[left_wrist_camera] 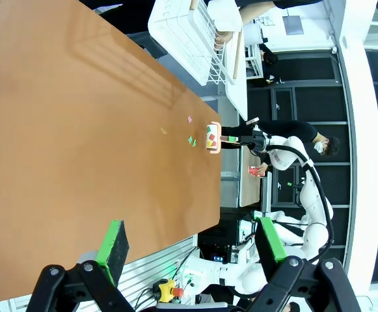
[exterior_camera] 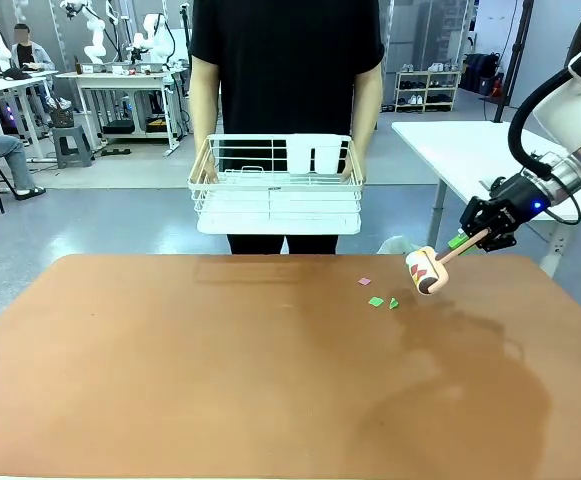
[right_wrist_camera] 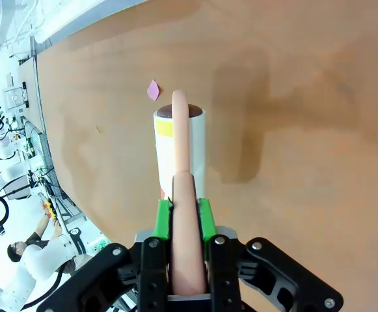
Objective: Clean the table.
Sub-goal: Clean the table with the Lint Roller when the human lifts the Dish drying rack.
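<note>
From the front, the table (exterior_camera: 220, 370) fills the lower frame, its near edge cut off. At right, our right gripper (exterior_camera: 485, 233) is clamped on the handle of a roller (exterior_camera: 425, 271) beside paper scraps (exterior_camera: 376, 301). We cannot tell whether the roll touches the top, and its patterned label is unreadable.

In the left wrist view, our left gripper (left_wrist_camera: 192, 242) has its fingers wide apart at the table's edge.

In the right wrist view, the handle hides part of the roll, below a pink scrap (right_wrist_camera: 153, 90).

We find the scraps (exterior_camera: 376, 301) lying on the table (exterior_camera: 220, 370) right of centre frame, the roller (exterior_camera: 426, 271) just right of them, and the rack (exterior_camera: 275, 195) behind the table's far edge, upper middle.
</note>
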Tool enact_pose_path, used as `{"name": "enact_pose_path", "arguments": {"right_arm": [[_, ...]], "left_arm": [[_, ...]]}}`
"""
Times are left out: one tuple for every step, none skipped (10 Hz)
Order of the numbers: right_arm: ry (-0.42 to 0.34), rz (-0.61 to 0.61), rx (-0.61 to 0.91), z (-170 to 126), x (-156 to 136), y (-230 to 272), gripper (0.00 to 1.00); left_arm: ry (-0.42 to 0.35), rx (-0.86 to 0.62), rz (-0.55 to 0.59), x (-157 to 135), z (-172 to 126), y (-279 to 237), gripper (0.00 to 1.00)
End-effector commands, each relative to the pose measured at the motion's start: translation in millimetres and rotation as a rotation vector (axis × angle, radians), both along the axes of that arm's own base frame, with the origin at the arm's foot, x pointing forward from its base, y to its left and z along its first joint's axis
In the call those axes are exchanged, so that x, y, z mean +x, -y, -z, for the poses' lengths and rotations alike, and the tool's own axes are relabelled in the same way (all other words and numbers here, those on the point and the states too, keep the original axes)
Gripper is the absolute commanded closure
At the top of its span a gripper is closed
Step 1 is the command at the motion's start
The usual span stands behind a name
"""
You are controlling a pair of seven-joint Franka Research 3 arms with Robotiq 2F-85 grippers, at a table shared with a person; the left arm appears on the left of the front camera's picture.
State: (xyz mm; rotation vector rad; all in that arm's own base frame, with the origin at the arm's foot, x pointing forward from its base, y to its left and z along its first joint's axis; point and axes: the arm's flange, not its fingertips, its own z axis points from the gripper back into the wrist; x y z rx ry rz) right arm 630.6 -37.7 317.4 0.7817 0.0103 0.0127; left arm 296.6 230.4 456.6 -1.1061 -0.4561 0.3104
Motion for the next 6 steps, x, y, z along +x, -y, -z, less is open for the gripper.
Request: {"name": "enact_pose_path", "arguments": {"right_arm": [[0.052, -0.02, 0.021, 14.5, 2.3, -6.8, 0.79], [0.055, -0.013, 0.032, 21.6, 3.5, -5.1, 0.79], [0.064, 0.006, 0.04, 27.3, 7.0, -2.4, 0.79], [0.066, 0.004, 0.042, 33.3, 9.3, -2.2, 0.79], [0.06, 0.0, 0.034, 41.1, 11.1, -4.7, 0.79], [0.046, -0.004, 0.041, 50.0, 11.1, -6.9, 0.79]], "left_arm": [[0.031, -0.012, 0.008, -1.6, -2.9, -2.1, 0.0], [0.031, -0.012, 0.008, -1.6, -2.9, -2.1, 0.0], [0.031, -0.012, 0.008, -1.6, -2.9, -2.1, 0.0], [0.031, -0.012, 0.008, -1.6, -2.9, -2.1, 0.0], [0.031, -0.012, 0.008, -1.6, -2.9, -2.1, 0.0], [0.031, -0.012, 0.008, -1.6, -2.9, -2.1, 0.0]]}}
